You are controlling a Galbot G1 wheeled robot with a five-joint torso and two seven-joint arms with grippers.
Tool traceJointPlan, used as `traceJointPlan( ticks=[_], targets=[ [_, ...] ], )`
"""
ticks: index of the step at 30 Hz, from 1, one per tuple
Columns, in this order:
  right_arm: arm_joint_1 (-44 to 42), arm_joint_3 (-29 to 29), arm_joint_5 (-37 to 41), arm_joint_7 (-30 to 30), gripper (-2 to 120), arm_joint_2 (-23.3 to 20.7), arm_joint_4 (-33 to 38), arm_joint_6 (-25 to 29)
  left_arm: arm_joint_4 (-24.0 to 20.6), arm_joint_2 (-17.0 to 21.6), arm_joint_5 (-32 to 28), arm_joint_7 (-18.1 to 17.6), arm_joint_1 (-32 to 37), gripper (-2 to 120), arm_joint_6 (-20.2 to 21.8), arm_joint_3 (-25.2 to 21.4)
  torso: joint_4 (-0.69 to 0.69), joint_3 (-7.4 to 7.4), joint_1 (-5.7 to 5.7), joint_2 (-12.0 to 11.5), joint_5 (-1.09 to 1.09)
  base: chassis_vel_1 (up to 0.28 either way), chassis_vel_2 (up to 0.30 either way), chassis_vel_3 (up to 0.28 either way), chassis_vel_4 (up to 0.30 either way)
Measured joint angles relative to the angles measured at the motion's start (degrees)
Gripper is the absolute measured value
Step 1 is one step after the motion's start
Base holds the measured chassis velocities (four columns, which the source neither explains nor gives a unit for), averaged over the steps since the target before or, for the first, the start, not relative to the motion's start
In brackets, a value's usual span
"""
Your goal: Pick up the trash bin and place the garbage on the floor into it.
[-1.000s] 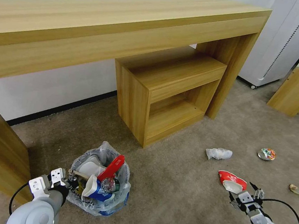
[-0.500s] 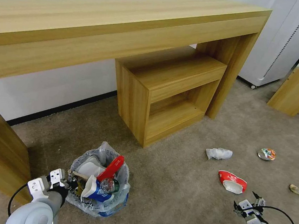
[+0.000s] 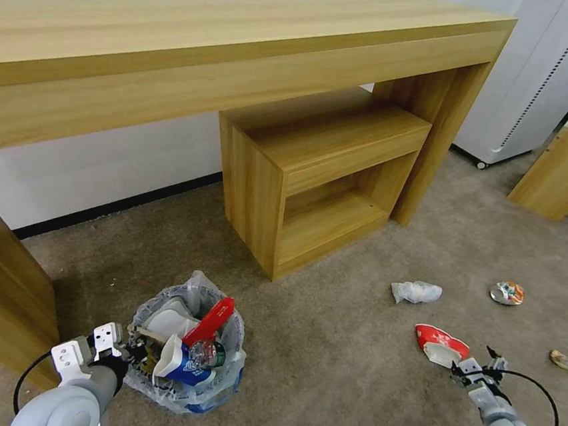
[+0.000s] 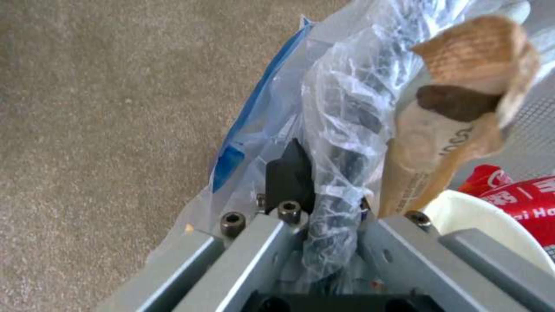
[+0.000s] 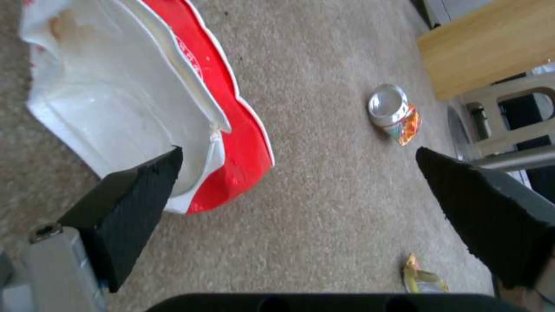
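Red-white paper cup [image 3: 442, 345], crushed flat, lay on the beige floor [image 3: 330, 358], well to the right of the trash bin [image 3: 187, 351]. Taken as the item in hand.

Right end effector [image 3: 477, 371] sat just beside the cup's near edge, low over the carpet, fingers spread wide apart. In the right wrist view one dark fingertip [image 5: 136, 190] overlapped the cup's white lower edge [image 5: 145, 99]; the other fingertip stood well clear over bare carpet. The cup lay ahead of the end effector and off toward that one finger, not centred in the gap. Its long axis ran roughly along the line of approach, slightly slanted. Judgement: the opening needs shifting toward the cup before closing. Right arm clearly the nearer one.

Left end effector [image 3: 100, 349] was clamped on the bin's rim and crinkly plastic liner [image 4: 341, 143], at the side of the bin away from the cup.

Also relative to the cup: white tissue [image 3: 416, 292] just beyond it, crushed can [image 3: 507, 293] farther right, small yellowish scrap [image 3: 567, 362] right again.

Writing: partial "Ha" on a red wrapper [image 4: 514, 195] inside the bin; faint print on a tan paper piece [image 4: 445, 143], unreadable.
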Motion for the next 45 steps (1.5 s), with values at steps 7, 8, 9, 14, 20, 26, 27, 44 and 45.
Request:
traceJointPlan(
  ticks=[7,8,9,14,20,26,27,44,45],
  targets=[
    [3.6,-0.54,-1.86,-1.02,100,2.93,-5.77,2.88,-1.76,-0.28,-0.17,0.1,0.69,0,-0.09,0.24,0.0,0.0,0.0,0.0,0.02,0.0,0.0,0.0,0.0],
    [3.6,-0.54,-1.86,-1.02,100,2.93,-5.77,2.88,-1.76,-0.28,-0.17,0.1,0.69,0,-0.09,0.24,0.0,0.0,0.0,0.0,0.02,0.0,0.0,0.0,0.0],
    [3.97,-0.62,-1.99,-1.02,100,3.23,-6.41,3.15,-1.85,-0.31,-0.17,0.1,0.75,0,-0.1,0.24,0.0,0.0,0.0,0.0,0.01,0.0,0.0,0.0,0.0],
    [6.14,-0.94,-3.52,-1.01,97,5.16,-10.7,4.58,-2.58,-0.37,-0.21,0.11,1.16,0,-0.16,0.1,0.0,0.0,0.0,0.0,0.02,0.0,0.0,0.0,0.0],
    [6.89,-0.33,-4.6,-1.51,80,6.12,-13.16,6.35,-3.08,-0.49,-0.24,0.14,1.32,0,-0.21,0.37,0.0,0.0,0.0,0.0,0.02,0.0,0.0,0.0,0.0],
    [7.2,0.31,-4.96,-1.97,54,6.5,-14.01,7.7,-3.78,-0.64,-0.32,0.15,1.43,0,-0.26,0.62,0.0,0.0,0.0,0.0,0.02,0.0,0.0,0.0,0.0],
    [7.34,0.4,-5.16,-2.11,50,6.6,-14.32,7.97,-3.88,-0.66,-0.33,0.15,1.5,0,-0.29,0.63,0.0,0.0,0.0,0.0,0.03,0.0,0.0,0.0,0.0],
    [7.96,1.08,-6.95,-3.46,0,7.65,-16.02,11.6,-4.6,-1.09,-0.23,0.29,2.01,0,-0.58,0.64,0.0,0.0,0.0,0.0,0.02,0.0,0.0,0.0,0.0],
    [7.96,1.08,-6.95,-3.46,0,7.65,-16.02,11.6,-4.6,-1.09,-0.23,0.29,2.01,0,-0.58,0.64,0.0,0.0,0.0,0.0,0.02,0.0,0.0,0.0,0.0]
  ],
)
